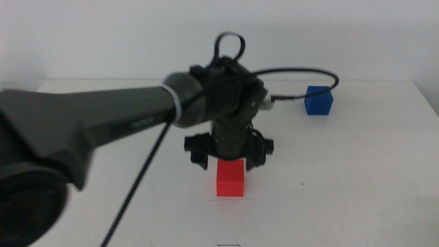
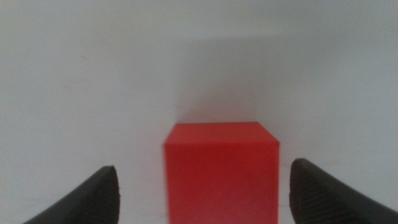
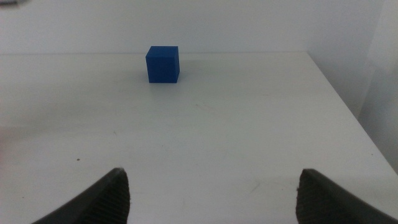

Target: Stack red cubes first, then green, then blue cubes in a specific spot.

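Between the left gripper's [image 2: 202, 186] parted fingers [image 2: 93, 199]: red cube [image 2: 221, 171].

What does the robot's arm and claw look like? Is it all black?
Mostly dark. In the middle view the left arm is a thick dark grey tube with a pale ring near the wrist, faint lettering on its side, and black cables looping off it. The left claw is black and knobbly. Up close, each claw has two dark, rough-textured rounded tips, like the right claw.

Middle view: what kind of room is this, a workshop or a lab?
Probably a robotics test bench: a bare white table, a dark robot arm whose left gripper hovers over a red cube, and a blue cube apart.
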`<action>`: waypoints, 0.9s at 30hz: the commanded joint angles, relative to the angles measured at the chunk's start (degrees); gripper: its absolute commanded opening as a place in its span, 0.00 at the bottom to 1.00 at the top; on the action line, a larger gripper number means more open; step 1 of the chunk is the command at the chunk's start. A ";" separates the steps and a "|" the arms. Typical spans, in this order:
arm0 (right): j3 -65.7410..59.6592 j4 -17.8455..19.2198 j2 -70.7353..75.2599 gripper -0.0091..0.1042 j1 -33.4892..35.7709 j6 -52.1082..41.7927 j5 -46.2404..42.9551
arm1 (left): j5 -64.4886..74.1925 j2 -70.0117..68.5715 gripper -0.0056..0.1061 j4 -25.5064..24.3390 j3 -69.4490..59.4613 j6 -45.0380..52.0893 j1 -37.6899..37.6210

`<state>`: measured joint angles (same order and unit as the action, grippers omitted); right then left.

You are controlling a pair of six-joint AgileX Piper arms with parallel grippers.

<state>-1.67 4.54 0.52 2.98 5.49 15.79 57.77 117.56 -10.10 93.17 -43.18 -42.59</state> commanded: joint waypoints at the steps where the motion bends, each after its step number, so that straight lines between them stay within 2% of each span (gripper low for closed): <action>1: 1.05 0.75 1.33 0.73 0.22 -0.75 -4.39 | 0.74 -6.94 0.89 -3.09 1.56 -0.20 -0.05; 5: 1.05 0.75 1.33 0.73 0.22 -0.75 -4.39 | 4.39 -11.98 0.89 -8.26 1.56 -0.20 0.10; 8: 1.05 0.75 1.33 0.73 0.22 -0.75 -4.39 | 6.97 -15.27 0.89 -9.34 1.56 1.60 1.66; 15: 1.05 0.75 1.33 0.73 0.22 -0.75 -4.39 | 11.82 -17.69 0.89 -2.66 1.56 16.43 13.23; 23: 1.05 0.75 1.33 0.73 0.22 -0.75 -4.39 | 8.89 -17.69 0.89 -0.50 1.56 29.98 26.28; 27: 1.05 0.75 1.33 0.73 0.22 -0.75 -4.39 | 4.17 -17.02 0.87 1.87 1.56 32.56 31.56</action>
<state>-1.67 4.54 0.52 2.98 5.49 15.79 65.30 103.22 -9.02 93.17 -11.72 -12.48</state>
